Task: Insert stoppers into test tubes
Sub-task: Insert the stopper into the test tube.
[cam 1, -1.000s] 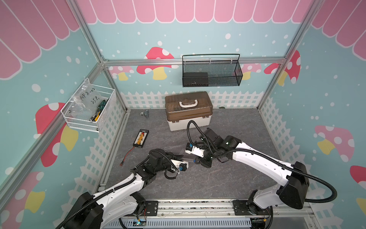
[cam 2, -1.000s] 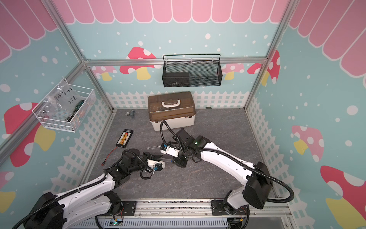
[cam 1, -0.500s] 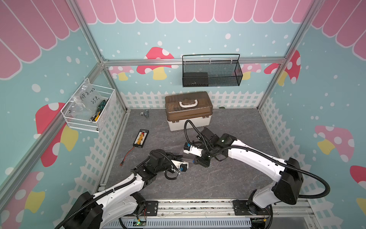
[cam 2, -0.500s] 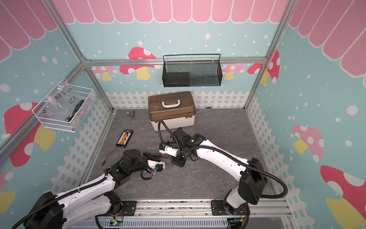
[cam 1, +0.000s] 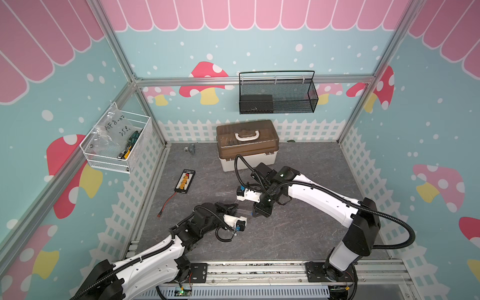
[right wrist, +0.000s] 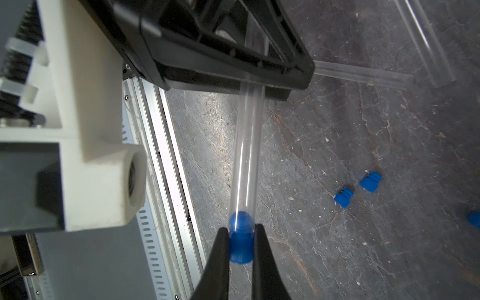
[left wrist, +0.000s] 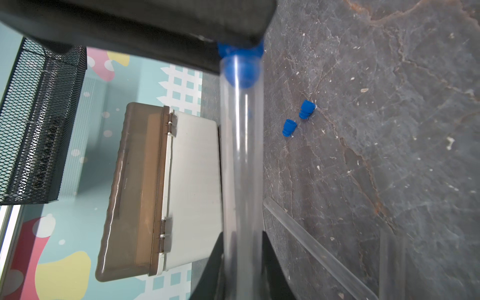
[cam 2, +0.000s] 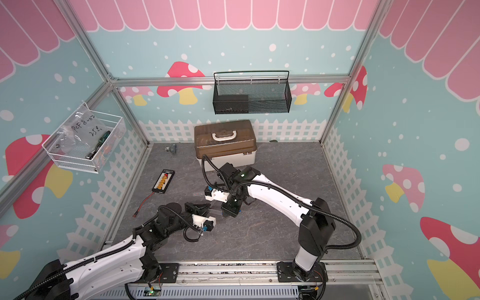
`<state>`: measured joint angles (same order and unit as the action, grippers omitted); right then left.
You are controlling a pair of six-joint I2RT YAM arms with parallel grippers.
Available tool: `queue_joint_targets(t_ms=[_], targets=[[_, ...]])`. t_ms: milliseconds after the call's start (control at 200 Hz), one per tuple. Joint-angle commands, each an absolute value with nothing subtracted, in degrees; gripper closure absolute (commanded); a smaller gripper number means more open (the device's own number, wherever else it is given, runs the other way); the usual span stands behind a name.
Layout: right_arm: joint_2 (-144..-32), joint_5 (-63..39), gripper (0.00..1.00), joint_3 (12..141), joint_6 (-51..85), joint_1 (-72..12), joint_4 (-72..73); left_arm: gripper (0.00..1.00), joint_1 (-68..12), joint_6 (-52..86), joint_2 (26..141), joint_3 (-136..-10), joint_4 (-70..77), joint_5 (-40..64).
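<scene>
Left gripper [left wrist: 242, 244] clamped narrow on long clear see-through test tube [left wrist: 241, 155]; tube held near mid-floor, seen in a top view [cam 1: 244, 211]; long axis runs gripper to gripper, open mouth pointing at right gripper [right wrist: 241, 233]; right gripper pinches small bright blue plug-shaped stopper [right wrist: 241, 249], rounded nose inside the mouth, wider end outside; loose blue stoppers [right wrist: 343, 197] and spare clear tubes [right wrist: 363, 75] lie on grey stone-pattern mat [right wrist: 337, 259].
</scene>
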<state>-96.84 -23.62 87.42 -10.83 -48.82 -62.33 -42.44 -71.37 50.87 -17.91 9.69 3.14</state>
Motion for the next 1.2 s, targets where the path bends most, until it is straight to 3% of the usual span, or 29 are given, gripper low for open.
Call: queue_joint_targets(t_ms=[0,360,485,570,760,941,1031,1136,1196], targets=[[-98.99,-29.51,0.91,91.57,-9.67,-48.52,-47.25,1.0,-46.99,-75.07,50.97,-17.58,14.34,12.92],[-101.77,-33.15,0.84,93.23,-5.8,-48.06,-40.13,1.0,-49.21,-73.65,50.84,-16.99,15.68,14.39],[-101.09,-32.73,0.76,92.75,-5.8,-47.56,-39.2,1.0,-49.39,-73.74,50.96,-16.71,15.37,13.85],[-99.16,-31.11,0.57,91.59,-5.51,-46.87,-38.83,1.0,-49.39,-74.14,51.61,-16.27,15.58,10.77],[-87.53,-28.72,0.51,85.19,-0.69,-42.31,-38.36,1.0,-48.96,-71.49,51.98,-16.17,17.53,6.55],[-73.0,-18.52,0.56,77.13,20.33,-35.17,-39.35,1.0,-48.15,-51.63,53.98,-18.41,27.87,7.01],[-65.71,-22.04,0.58,70.98,32.25,-31.29,-37.03,1.0,-47.64,-39.02,55.69,-19.92,33.92,7.59],[-58.92,-27.12,0.46,63.46,47.08,-29.93,-29.51,1.0,-47.2,-26.01,59.73,-20.0,43.86,6.96],[-56.51,-31.51,0.46,58.76,55.31,-29.95,-21.46,1.0,-47.2,-20.25,62.5,-19.86,49.86,7.1]])
